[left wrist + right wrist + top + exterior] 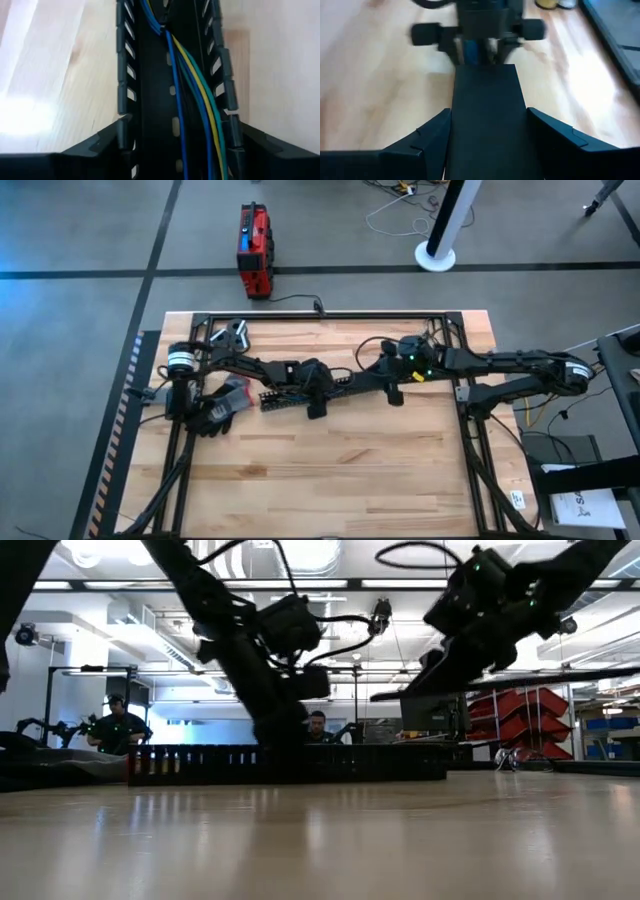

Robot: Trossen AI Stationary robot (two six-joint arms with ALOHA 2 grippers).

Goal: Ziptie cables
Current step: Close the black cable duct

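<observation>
The table [330,470] was pale butcher-block wood, smooth with a soft sheen. The slotted duct [150,100] looked like matt black plastic; the lid [487,125] over it was flat, smooth and matt. The cables [192,85] wore smooth, slightly glossy insulation. At eleven o'clock, the red box [254,248] seemed hard plastic.

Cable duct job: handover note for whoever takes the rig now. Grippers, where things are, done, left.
Left gripper: low over the duct at mid-table, fingers open, straddling its comb walls.
Right gripper: at the duct's other end, fingers closed on the flat lid.
Cables: blue, green and yellow wires lying along the duct channel, seen in the left wrist view.
Done: cables are laid in the duct.
Left: a black ziptie is already around the bundle; unclear whether more tying is due.
</observation>
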